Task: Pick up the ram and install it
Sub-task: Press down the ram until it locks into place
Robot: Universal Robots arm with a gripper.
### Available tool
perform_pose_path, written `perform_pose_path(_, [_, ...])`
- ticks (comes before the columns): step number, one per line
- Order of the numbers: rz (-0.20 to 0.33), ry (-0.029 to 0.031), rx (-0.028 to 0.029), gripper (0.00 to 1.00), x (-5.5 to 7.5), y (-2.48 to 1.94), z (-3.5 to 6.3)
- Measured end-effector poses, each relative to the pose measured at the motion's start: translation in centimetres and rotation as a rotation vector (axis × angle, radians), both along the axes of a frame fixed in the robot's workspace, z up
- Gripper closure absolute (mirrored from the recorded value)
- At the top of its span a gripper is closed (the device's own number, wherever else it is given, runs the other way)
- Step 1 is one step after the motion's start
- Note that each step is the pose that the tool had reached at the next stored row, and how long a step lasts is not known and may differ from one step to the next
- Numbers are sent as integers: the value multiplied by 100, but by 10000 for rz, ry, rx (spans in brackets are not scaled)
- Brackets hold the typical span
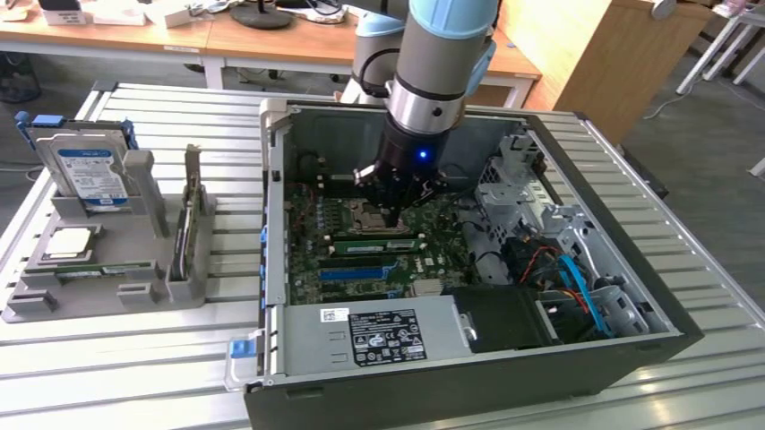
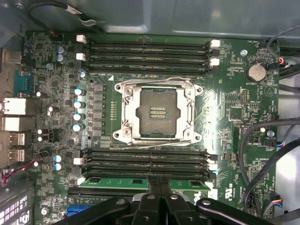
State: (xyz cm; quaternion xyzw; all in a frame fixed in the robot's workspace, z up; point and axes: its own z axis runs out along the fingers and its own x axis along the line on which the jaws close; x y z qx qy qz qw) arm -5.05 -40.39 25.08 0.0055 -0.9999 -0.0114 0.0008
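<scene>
Item 1, power supply (image 1: 382, 336): grey box with a black label along the near wall of the open computer case (image 1: 669, 313). It closes off the near edge of the motherboard, so I have no approach from that side.

Item 2, pincer (image 2: 161, 183): shut, fingers together, held just above the top edge of the ram (image 2: 145, 182). In the exterior view the pincer (image 1: 391, 218) stands upright over the board's middle. I judge the closed fingers serve as a pusher, not a grip.

Item 3, ram: green stick lying along a slot in the nearer bank of memory slots, just beside the CPU socket (image 2: 158, 111). In the exterior view the ram (image 1: 376, 243) sits level with its slot, apparently seated or nearly so.

Item 4, CPU socket: empty, silver frame, between the two slot banks. The far bank (image 2: 147, 54) stands empty.

Item 5, motherboard (image 2: 234, 108): cables (image 1: 574, 269) crowd its right side; open room lies straight above.

Item 6, parts tray (image 1: 107, 269): grey, on the table (image 1: 120, 376) to the exterior view's left of the case, well apart. It holds an upright hard drive (image 1: 84, 175), a silver CPU chip (image 1: 66, 242), a second ram stick (image 1: 102, 269) lying flat, and an upright expansion card (image 1: 185, 224).
</scene>
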Motion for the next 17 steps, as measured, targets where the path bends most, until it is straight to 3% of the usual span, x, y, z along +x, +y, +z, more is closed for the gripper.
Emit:
perform_pose_path(5, [1, 0, 1, 90, 0, -2, 23])
perform_pose_path(17, [0, 0, 1, 90, 0, -56, 35])
